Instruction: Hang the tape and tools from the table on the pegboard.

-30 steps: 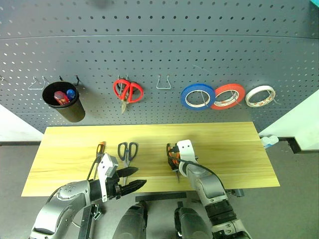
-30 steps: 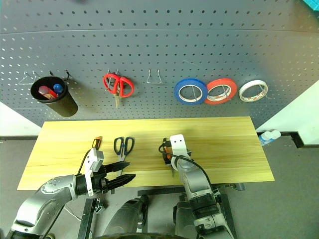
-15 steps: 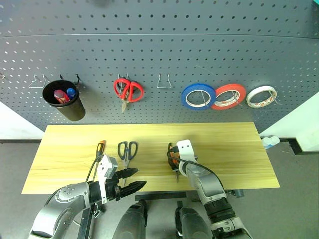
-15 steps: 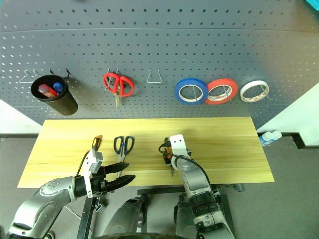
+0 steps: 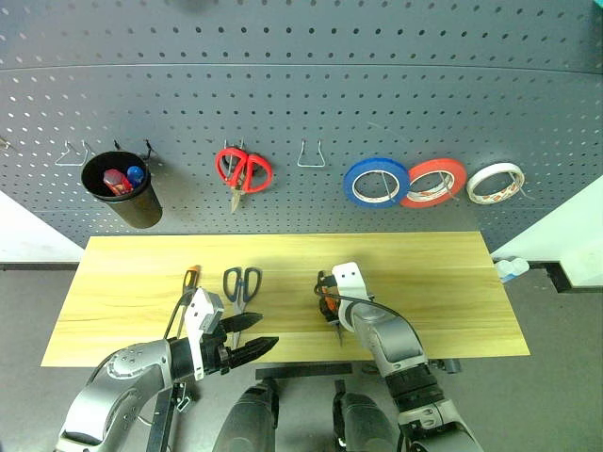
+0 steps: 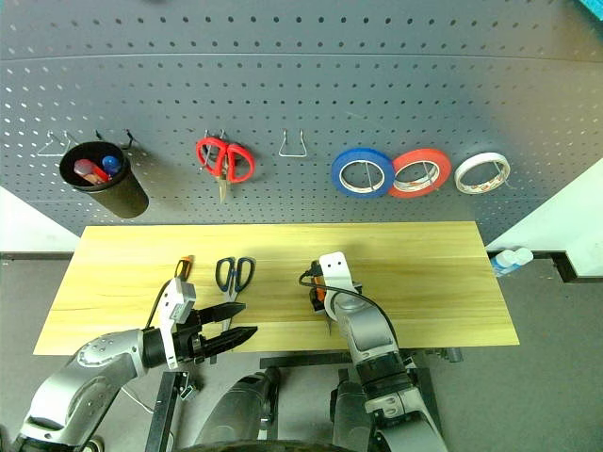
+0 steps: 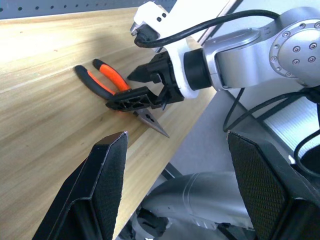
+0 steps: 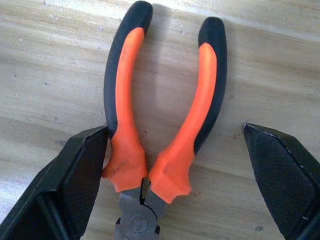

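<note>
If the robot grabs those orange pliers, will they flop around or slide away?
The pliers look stiff, being metal with a pivot, though the two spread handles may swing together when the open right hand squeezes. The rubbery-looking grips probably won't slip. Lying flat on the table, they shouldn't roll.

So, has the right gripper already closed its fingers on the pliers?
No: the right gripper stands open, its fingers either side of the pliers lying on the table.

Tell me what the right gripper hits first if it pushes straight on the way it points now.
Most likely the pliers. The right gripper, open, points down at the table with a finger on either side of the orange-and-black handles, so these come first, then the wood beneath.
</note>
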